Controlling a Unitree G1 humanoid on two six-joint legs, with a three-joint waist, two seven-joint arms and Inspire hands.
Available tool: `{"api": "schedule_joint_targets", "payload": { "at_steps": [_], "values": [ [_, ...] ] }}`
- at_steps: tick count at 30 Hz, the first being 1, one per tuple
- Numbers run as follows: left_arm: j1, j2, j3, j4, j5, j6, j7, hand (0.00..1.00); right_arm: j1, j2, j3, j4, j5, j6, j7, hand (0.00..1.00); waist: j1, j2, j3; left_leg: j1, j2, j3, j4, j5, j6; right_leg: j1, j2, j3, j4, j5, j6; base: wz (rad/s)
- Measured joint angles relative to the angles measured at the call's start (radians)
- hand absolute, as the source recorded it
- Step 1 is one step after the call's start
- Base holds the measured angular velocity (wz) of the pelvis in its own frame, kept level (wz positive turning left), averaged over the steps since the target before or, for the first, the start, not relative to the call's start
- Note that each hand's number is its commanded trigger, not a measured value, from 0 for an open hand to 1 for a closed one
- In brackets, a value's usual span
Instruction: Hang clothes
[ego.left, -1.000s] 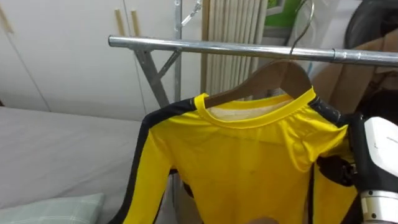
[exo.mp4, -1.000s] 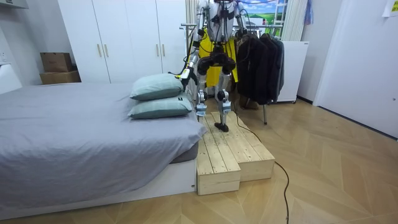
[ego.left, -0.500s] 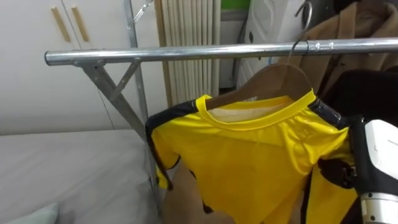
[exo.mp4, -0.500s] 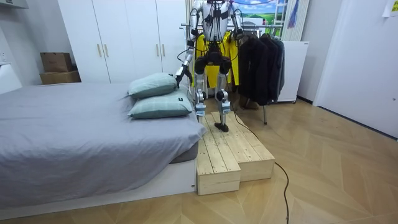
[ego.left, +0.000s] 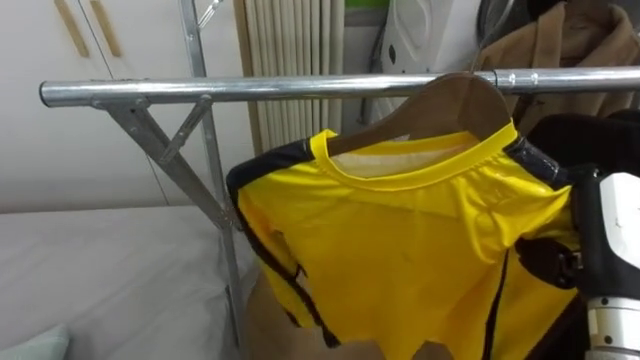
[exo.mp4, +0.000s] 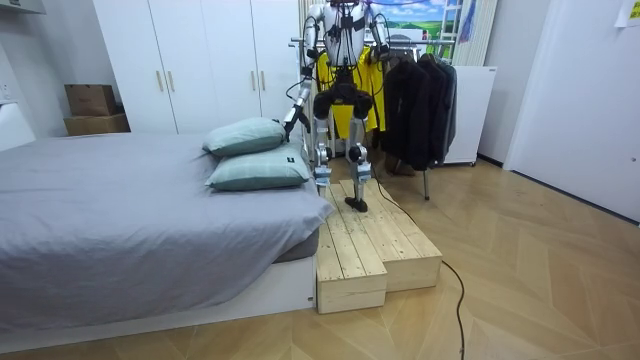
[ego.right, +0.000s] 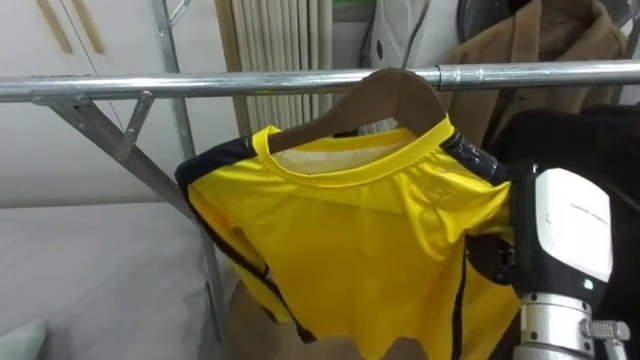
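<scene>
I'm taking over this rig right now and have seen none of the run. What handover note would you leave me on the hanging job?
Left hand: hangs low at the robot's side, idle.
Right hand: raised against the near edge of the yellow shirt; its grip is shut on the fabric.
Things: the shirt is on the wooden hanger, whose top sits level with the metal rail.
Done: shirt on the hanger, up at the rail.
Left: check that the hook is over the rail, which is unclear from here, then probably release and draw the right hand away.
</scene>
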Motion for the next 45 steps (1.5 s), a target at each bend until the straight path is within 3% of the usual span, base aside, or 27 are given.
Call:
{"api": "schedule_joint_targets", "payload": {
  "at_steps": [6,22,33,45],
  "values": [
    [-0.001,0.002,0.001,-0.008,0.000,0.000,0.000,0.00,-0.001,0.000,-0.002,0.000,-0.002,0.001,0.023,1.00,0.001,-0.001,-0.0002,0.000,0.000,-0.007,-0.002,0.000,0.000,0.005,-0.002,-0.008,-0.008,0.001,-0.002,0.03],
    [0.001,0.006,0.002,-0.012,0.009,-0.070,0.000,0.00,-0.001,0.001,-0.003,-0.001,0.004,0.000,0.057,1.00,0.046,0.001,-0.0009,0.012,0.003,-0.060,-0.003,0.000,-0.001,0.043,-0.011,-0.079,-0.036,0.001,-0.006,0.10],
    [-0.002,0.005,0.031,-0.042,0.019,-0.071,0.000,0.00,-0.001,0.001,-0.003,0.052,0.134,0.002,0.091,1.00,0.073,0.000,-0.0015,0.019,0.000,-0.083,-0.001,0.002,-0.004,0.069,-0.019,-0.100,-0.057,0.006,-0.014,0.07],
    [-0.001,0.005,0.031,-0.043,0.019,-0.080,-0.001,0.00,-0.014,0.001,-0.004,0.099,0.140,0.001,0.122,1.00,0.075,-0.001,-0.0012,0.029,-0.001,-0.087,-0.001,0.003,-0.005,0.084,-0.023,-0.109,-0.064,0.006,-0.015,0.01]
  ]
}}
